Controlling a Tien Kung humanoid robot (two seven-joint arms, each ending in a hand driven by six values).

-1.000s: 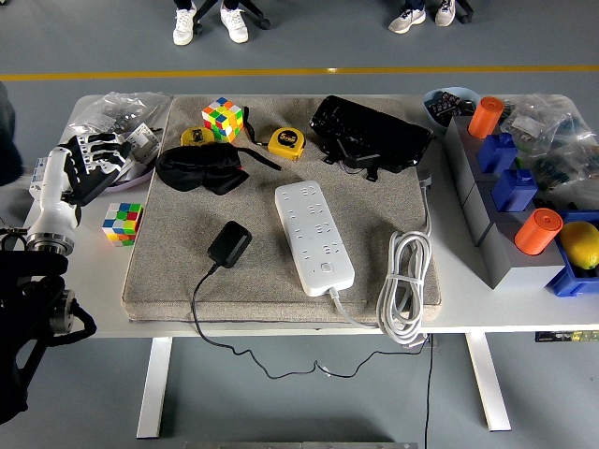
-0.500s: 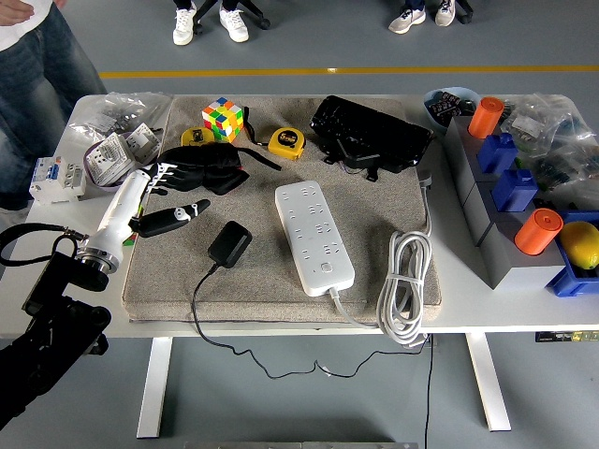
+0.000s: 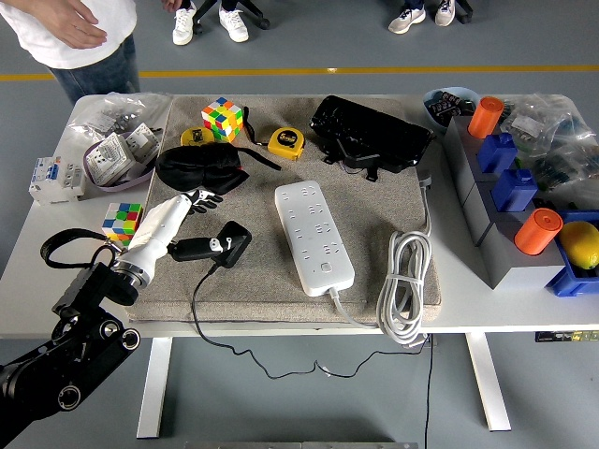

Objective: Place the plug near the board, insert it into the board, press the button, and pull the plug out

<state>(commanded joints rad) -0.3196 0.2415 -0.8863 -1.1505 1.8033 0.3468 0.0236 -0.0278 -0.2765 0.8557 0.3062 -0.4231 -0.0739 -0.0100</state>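
Note:
The black plug (image 3: 230,243) lies on the grey mat (image 3: 374,201), its thin black cable (image 3: 198,309) trailing over the table's near edge. The white power board (image 3: 314,234) lies lengthwise to the plug's right, with its button (image 3: 326,268) near the close end. My left hand (image 3: 208,224) reaches in from the lower left and is open. Its black thumb (image 3: 198,249) lies over the plug's left side, and the other fingers (image 3: 208,197) are spread above it and grasp nothing.
The board's coiled white cord (image 3: 402,281) lies at the mat's right. A black eye mask (image 3: 198,168), two tape measures (image 3: 285,142), two colour cubes (image 3: 223,119) and a black pouch (image 3: 370,133) sit nearby. Blue bins (image 3: 510,187) stand right. A person (image 3: 80,33) stands far left.
My left arm has swung from the table's left edge rightward across the mat to the plug. The person has stepped further into view at the top left.

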